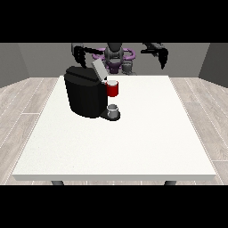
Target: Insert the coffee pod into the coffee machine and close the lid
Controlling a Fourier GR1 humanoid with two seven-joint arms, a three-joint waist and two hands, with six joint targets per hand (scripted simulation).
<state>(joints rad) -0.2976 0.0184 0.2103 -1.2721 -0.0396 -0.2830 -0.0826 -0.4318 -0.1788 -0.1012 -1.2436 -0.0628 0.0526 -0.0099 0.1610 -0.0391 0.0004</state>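
Pod (113, 108) sits mid-frame near the raised lid, so you've got no grab yet. Lid (98, 70) tilted up, ready for loading. Both hands (80, 53) (163, 57) raised at frame top, holding nothing; can't tell finger state.

A matt white finish is being shown by the table (133, 147). The coffee machine (84, 95) is being seen as smooth black plastic, faintly glossy.
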